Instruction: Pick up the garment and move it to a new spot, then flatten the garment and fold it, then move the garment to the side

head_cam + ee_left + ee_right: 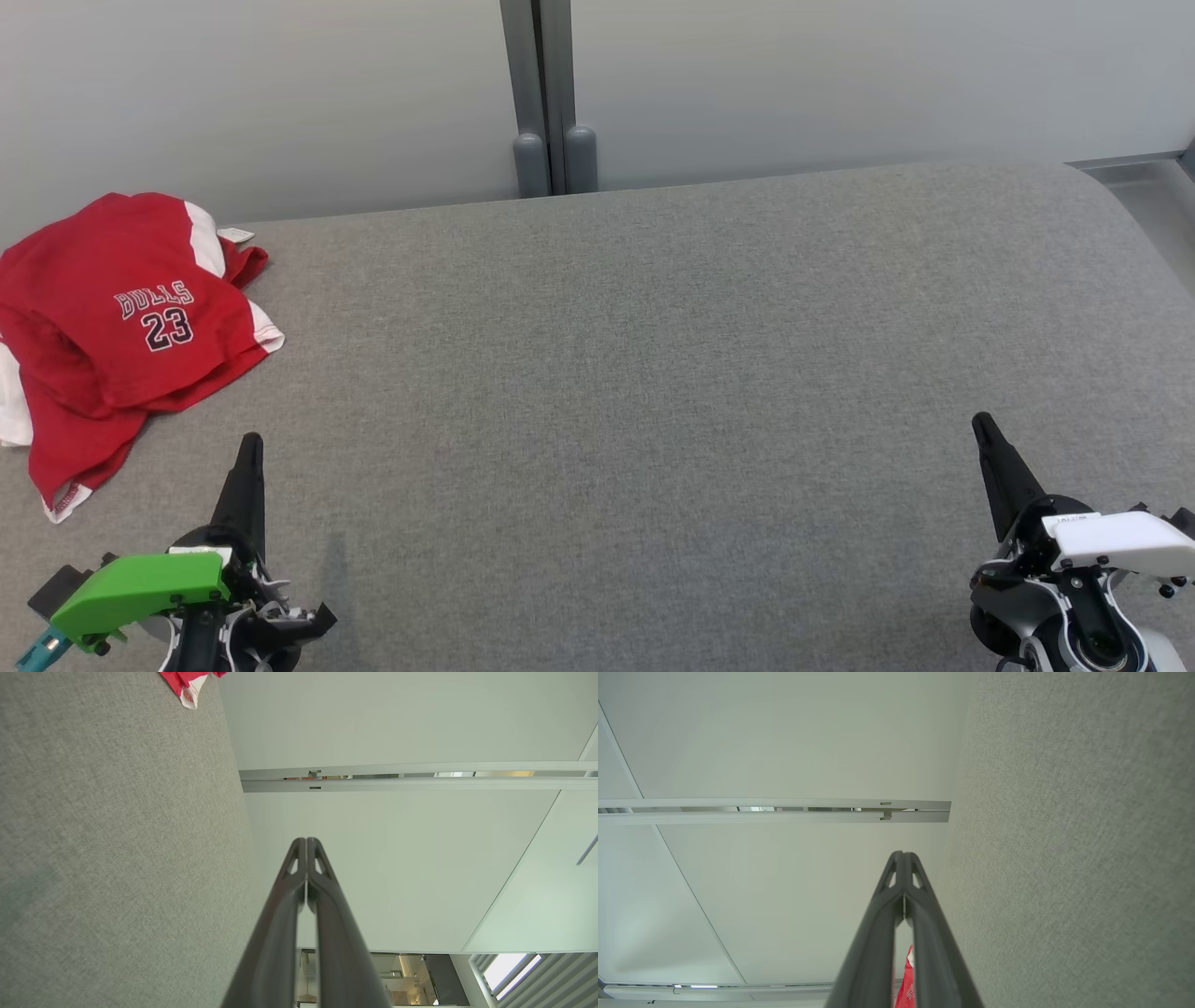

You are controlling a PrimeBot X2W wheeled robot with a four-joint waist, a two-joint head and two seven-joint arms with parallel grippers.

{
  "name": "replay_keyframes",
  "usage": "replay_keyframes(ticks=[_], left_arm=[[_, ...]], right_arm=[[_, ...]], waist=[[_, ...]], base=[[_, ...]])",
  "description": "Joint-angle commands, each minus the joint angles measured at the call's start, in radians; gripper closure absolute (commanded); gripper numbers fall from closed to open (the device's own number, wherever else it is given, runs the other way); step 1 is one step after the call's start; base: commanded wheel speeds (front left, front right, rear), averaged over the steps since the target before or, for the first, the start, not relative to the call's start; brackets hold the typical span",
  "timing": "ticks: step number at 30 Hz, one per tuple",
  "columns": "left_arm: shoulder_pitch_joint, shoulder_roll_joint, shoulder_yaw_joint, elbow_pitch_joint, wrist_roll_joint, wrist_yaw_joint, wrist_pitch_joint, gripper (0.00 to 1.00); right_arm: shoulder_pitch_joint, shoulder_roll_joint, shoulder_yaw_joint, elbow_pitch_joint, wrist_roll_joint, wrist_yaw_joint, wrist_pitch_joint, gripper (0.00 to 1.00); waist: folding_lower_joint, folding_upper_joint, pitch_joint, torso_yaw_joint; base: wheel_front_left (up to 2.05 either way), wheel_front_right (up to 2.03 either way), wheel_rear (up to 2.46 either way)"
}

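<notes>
Head view, biggest thing first: what's there?
— A grey fabric-covered table (pixel 653 373), with pale wall panels (pixel 840 84) behind it.
— And the garment (pixel 121 327)?
— Red with white trim, crumpled at the table's far left side, "BULLS 23" facing up.
— The end effectors?
— The left end effector (pixel 250 446) is near the garment's lower hem, not touching it. The right end effector (pixel 983 427) is well apart on the right. Both are clenched, fingers pressed together, grasping nothing.
</notes>
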Motion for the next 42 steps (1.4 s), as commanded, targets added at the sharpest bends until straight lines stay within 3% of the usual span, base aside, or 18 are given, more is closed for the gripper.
replay_keyframes(ticks=[1,24,25,42], left_arm=[[-0.011,0.006,0.001,-0.001,-0.003,-0.005,0.002,1.00],[-0.011,0.006,0.001,-0.001,-0.003,-0.005,0.002,1.00],[0.000,0.000,0.000,0.000,0.000,0.000,0.000,0.00],[0.040,-0.004,-0.075,0.014,0.032,0.000,-0.067,0.00]], right_arm=[[-0.008,-0.006,-0.001,-0.004,0.003,0.000,0.001,1.00],[-0.008,-0.006,-0.001,-0.004,0.003,0.000,0.001,1.00],[0.000,0.000,0.000,0.000,0.000,0.000,0.000,0.00],[0.039,0.007,0.029,0.029,-0.074,0.000,-0.066,0.00]], waist=[[0.0000,-0.0001,0.000,0.000],[0.0000,-0.0001,0.000,0.000],[0.0000,-0.0001,0.000,0.000],[0.0000,-0.0001,-0.005,0.000]], base=[[0.00,0.00,0.00],[0.00,0.00,0.00],[0.00,0.00,0.00],[0.00,0.00,0.00]])
